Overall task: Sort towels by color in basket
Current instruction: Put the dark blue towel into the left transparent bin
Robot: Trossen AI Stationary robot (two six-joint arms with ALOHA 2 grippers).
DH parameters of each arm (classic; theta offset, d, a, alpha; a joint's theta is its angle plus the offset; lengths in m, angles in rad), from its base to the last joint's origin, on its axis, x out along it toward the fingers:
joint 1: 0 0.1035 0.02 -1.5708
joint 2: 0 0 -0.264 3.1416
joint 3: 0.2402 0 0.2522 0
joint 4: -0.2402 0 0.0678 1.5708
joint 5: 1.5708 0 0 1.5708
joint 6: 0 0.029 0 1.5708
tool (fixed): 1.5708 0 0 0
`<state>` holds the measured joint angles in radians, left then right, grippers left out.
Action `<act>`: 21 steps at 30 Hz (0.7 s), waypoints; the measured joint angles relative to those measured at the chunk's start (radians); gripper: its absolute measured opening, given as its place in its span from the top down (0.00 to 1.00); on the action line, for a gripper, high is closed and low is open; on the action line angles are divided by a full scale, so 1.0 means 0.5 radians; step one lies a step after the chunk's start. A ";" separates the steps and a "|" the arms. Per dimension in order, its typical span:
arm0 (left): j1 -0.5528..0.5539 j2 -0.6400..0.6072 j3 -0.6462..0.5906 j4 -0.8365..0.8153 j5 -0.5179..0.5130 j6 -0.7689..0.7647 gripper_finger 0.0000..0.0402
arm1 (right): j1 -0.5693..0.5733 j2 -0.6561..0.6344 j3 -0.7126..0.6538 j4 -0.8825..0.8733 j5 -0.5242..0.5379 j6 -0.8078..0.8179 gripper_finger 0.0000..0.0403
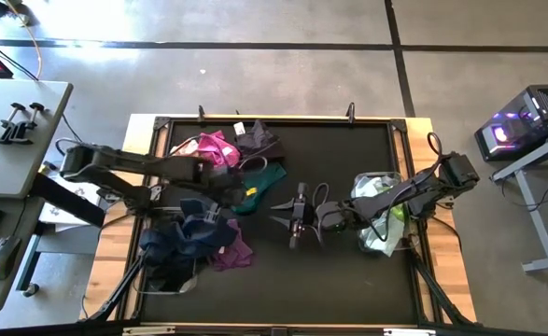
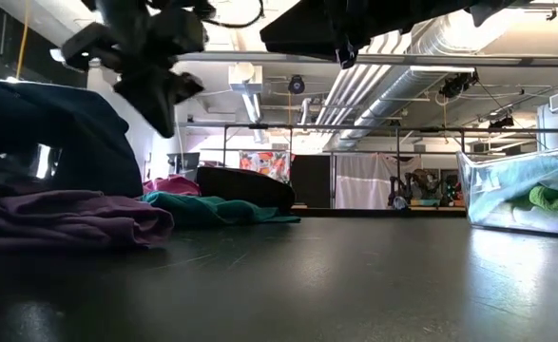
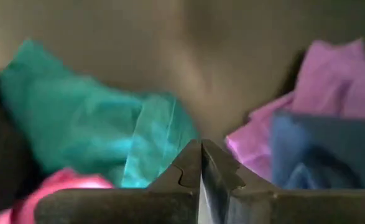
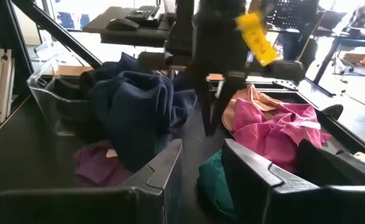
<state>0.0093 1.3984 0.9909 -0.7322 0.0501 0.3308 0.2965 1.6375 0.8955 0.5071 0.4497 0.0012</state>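
Left gripper [image 1: 239, 189] hangs pressed together and empty just above the teal towel [image 1: 266, 179], which I judge it is lining up on. Right gripper [image 1: 281, 217], spread and empty, waits beside that towel, clear of the pale-cloth basket [image 1: 382, 217].

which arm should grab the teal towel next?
Left, probably. Its shut claw hangs right beside the teal towel, which fills the left part of its wrist view. The right claw, open, sits farther off over bare mat.
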 joint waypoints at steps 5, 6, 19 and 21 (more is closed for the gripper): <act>0.058 0.141 0.000 -0.106 0.391 0.044 1.00 | 0.001 0.000 0.000 -0.017 -0.070 0.003 0.73; 0.049 0.120 0.004 -0.113 0.424 0.043 1.00 | 0.001 0.000 0.000 -0.024 -0.072 0.002 0.73; -0.232 -0.548 0.008 -0.649 0.173 -0.515 1.00 | -0.004 0.000 0.000 -0.020 -0.075 0.000 0.73; -0.281 -0.627 0.008 -0.726 0.098 -0.630 1.00 | -0.004 0.000 0.000 -0.020 -0.075 -0.001 0.73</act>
<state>-0.1313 1.0851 0.9948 -1.0952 0.0991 0.0158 0.2943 1.6375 0.8955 0.4970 0.4122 0.0010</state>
